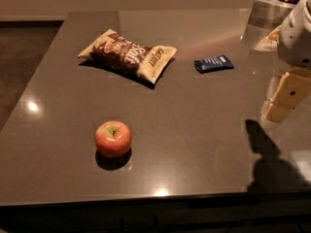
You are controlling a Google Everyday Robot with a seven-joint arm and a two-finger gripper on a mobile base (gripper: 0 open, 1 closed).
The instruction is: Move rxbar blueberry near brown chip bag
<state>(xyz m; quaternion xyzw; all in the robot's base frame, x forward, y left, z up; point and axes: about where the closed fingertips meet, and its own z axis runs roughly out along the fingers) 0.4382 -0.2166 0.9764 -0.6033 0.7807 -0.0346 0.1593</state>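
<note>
Nearest the lens: apple point(113, 139), red and yellow, sitting stem dimple up on the front-left of the tabletop point(194, 144). Well apart from everything else. Judged no part of the job and off any likely path.

Further back, left of centre: chip bag point(127, 55), lying flat and skewed. Crinkled, dark brown middle, cream ends, large white lettering. Largest item present. Judged the landmark only, so no reason to disturb it.

Right of the bag's right-hand end: blue snack bar point(214, 63), flat on the tabletop, close to the bag but with bare surface between them, not touching. Small, thin, rectangular, dark blue wrapper with white print, long side running roughly across the view. Nothing on or against it. Open to approach from above and from the right.

Far right edge: gripper point(282, 103), raised above the tabletop, nearer the lens than the bar and apart from it, partly cut off. Nothing seen in its hold. Open or closed: fully open. Judged short of the bar, pick-up not yet made.

Low profile judged to demand a close-to-surface pinch, with a risk of sliding on the glossy top.
</note>
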